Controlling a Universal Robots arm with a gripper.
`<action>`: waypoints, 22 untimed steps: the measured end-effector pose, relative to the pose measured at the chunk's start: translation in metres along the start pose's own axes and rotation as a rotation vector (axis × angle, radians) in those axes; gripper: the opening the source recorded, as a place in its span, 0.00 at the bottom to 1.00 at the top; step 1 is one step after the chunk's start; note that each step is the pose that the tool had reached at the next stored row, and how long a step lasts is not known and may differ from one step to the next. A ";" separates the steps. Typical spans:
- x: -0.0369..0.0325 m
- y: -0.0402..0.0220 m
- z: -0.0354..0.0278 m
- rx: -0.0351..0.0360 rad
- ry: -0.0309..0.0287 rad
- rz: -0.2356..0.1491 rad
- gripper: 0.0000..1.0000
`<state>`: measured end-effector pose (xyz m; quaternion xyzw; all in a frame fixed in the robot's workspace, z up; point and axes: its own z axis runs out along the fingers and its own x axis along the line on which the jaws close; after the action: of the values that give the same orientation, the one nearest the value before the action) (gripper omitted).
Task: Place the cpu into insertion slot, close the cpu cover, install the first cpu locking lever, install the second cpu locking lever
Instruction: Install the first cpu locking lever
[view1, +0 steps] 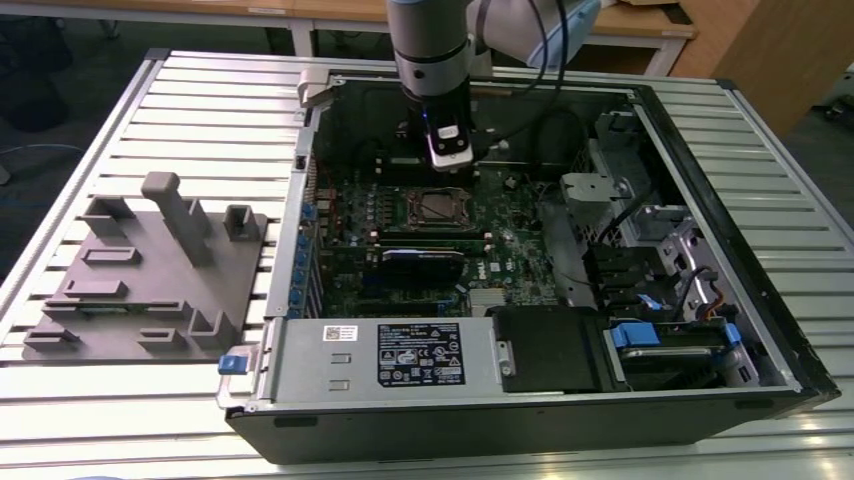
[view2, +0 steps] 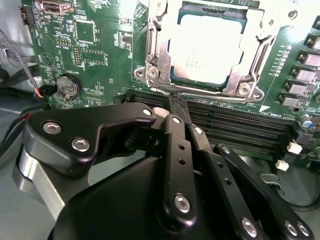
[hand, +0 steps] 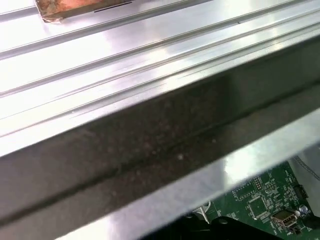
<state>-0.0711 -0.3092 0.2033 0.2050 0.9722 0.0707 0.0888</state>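
- Gripper (view2: 176, 102) clenched, fingers (view2: 172, 145) pressed together, nothing between them; tips just above the black memory slots (view2: 235, 131) beside the socket.
- In the exterior view, gripper (view1: 450, 165) hanging inside the open case (view1: 534, 425), just behind the slot (view1: 442, 207), arm (view1: 430, 45) coming down from above.
- Cpu (view2: 207, 45) seated in the slot (view2: 212, 10), pale grey top showing through the cut-out.
- Cover (view2: 156, 55) down flat around the cpu, frame edges on all visible sides, screws at the near corners.
- Locking levers: cannot tell from these views whether latched.
- Green board (view2: 102, 45) around the socket; round coin cell (view2: 68, 86) on it, well apart from the socket, red and black wires near the board edge.
- In the first wrist view: bare metal case rim (hand: 165, 135) close up, ribbed table (hand: 125, 50) beyond it, a corner of the board (hand: 262, 202) past the rim.
- Exterior view: black card (view1: 424, 257) upright in front of the slot; grey power supply (view1: 387, 355) with labels along the case's near edge; blue tabs (view1: 657, 335) toward the exterior view's right.
- Grey fixture block (view1: 147, 275) with pegs on the slatted table (view1: 160, 420), at the exterior view's left of the case, well apart from the gripper.
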 end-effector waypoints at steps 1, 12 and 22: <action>-0.0001 0.0001 -0.0007 0.0000 0.0002 0.000 0.11; -0.0011 0.0014 -0.0077 0.0004 0.0009 0.000 0.11; -0.0017 0.0017 -0.0081 0.0144 0.0290 0.003 0.11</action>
<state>-0.0705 -0.3092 0.2117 0.2060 0.9735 0.0668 0.0731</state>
